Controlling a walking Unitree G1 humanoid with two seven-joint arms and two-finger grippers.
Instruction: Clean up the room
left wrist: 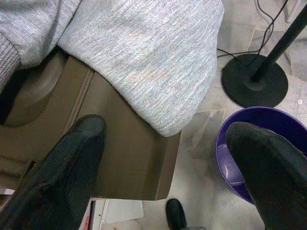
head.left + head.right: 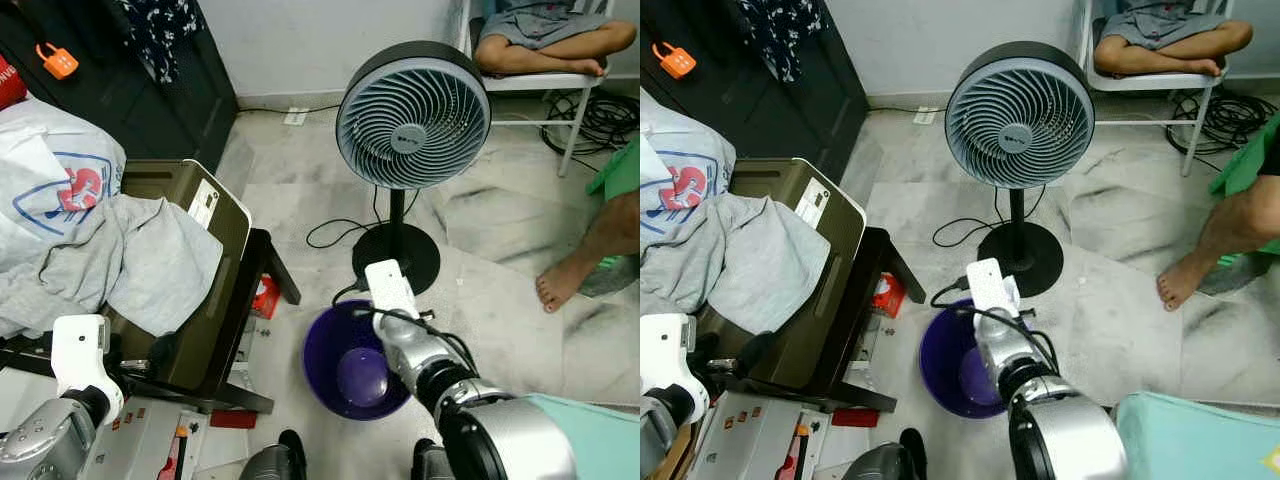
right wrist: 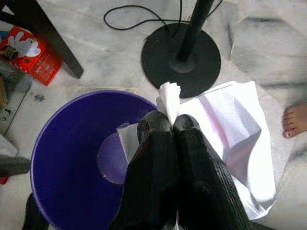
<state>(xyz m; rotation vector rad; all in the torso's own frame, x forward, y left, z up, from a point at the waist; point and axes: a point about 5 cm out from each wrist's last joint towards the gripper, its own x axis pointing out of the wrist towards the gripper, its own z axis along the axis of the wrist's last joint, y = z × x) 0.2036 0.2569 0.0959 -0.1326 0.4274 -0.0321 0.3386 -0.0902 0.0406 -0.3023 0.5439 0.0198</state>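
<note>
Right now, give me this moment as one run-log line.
right end effector: shut on white paper, above purple bin | left end effector: open, near grey garment | paper not yet dropped

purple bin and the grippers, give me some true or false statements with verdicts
1. The right gripper is shut on a white paper above the purple bin. True.
2. The left gripper is shut on the grey cloth. False: its fingers are spread wide and hold nothing.
3. The bin stands on the floor close to the fan's round base. True.
4. The bin is packed full of trash. False: its bottom shows bare, with just the held paper hanging over it.
5. The grey cloth lies over a brown case. True.
</note>
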